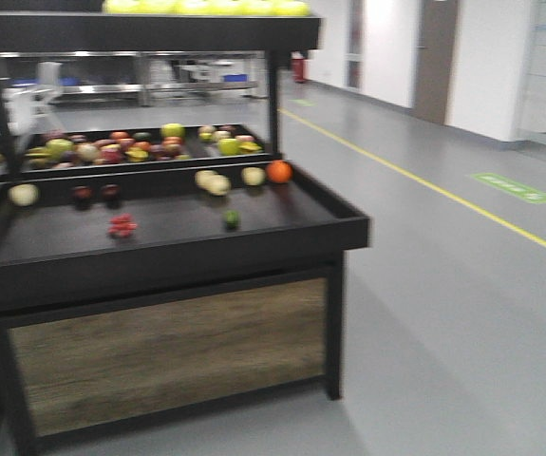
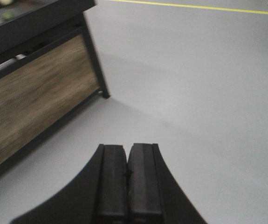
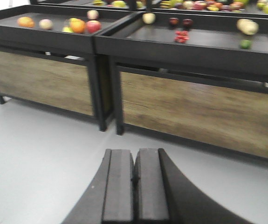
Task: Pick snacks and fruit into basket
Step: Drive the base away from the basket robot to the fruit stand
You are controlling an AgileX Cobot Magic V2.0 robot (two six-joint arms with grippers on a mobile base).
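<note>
On the black display stand's lower shelf [image 1: 282,233] lie the fruit: a red cluster [image 1: 122,225] [image 3: 181,36] and a small round green fruit [image 1: 232,218] [image 3: 246,44]. No snacks or basket show in any view. My left gripper [image 2: 126,150] is shut with nothing in it, hanging over the grey floor to the right of the stand. Also shut on nothing, my right gripper [image 3: 135,154] hangs over the floor in front of the stand's wood panel, well short of the fruit.
Pale yellow apples [image 1: 212,180], an orange [image 1: 279,171] and two dark fruits [image 1: 96,193] share the shelf. A mixed fruit tray [image 1: 130,147] sits behind. A second stand [image 3: 40,42] adjoins on the left. Grey floor with a yellow line [image 1: 424,185] stretches right.
</note>
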